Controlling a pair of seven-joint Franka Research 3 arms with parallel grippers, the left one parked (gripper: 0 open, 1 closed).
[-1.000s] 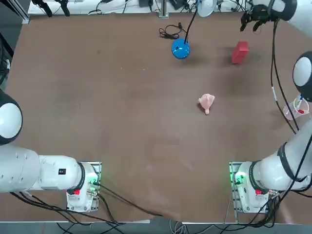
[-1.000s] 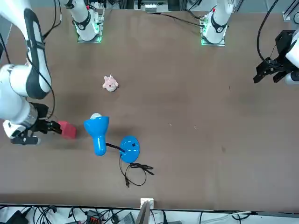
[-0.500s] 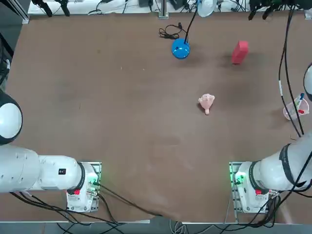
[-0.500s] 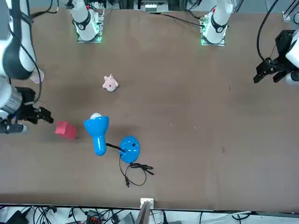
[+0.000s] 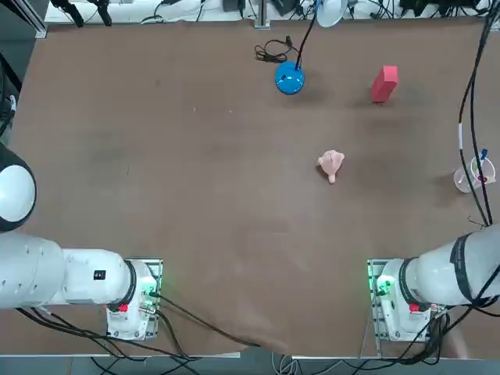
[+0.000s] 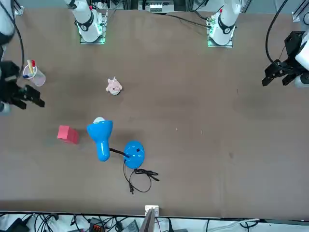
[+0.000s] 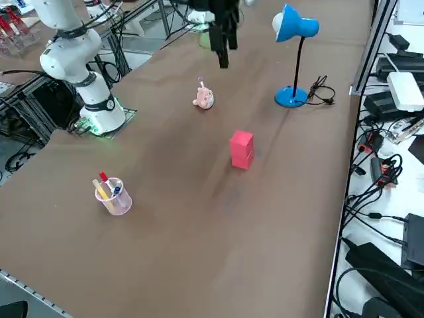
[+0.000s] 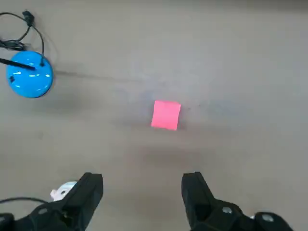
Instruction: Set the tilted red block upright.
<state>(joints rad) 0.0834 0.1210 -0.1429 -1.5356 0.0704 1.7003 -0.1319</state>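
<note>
The red block (image 5: 384, 83) stands upright on the brown table at the far right side, taller than wide in the right side view (image 7: 241, 148). Nothing touches it (image 6: 67, 134). My right gripper (image 6: 30, 94) hangs high above the table, well clear of the block. In the wrist view the gripper (image 8: 143, 185) is open, its two dark fingers (image 8: 91, 190) spread wide with nothing between them, and the block (image 8: 166, 115) lies far below, seen end-on.
A blue desk lamp (image 5: 289, 78) with a coiled cord stands to the left of the block (image 7: 296, 26). A pink lumpy toy (image 5: 331, 165) lies nearer the table's middle. A clear cup of pens (image 5: 473, 175) sits by the right edge.
My right gripper has pulled away from the red block and risen high, staying open. The block stands alone where it was.
</note>
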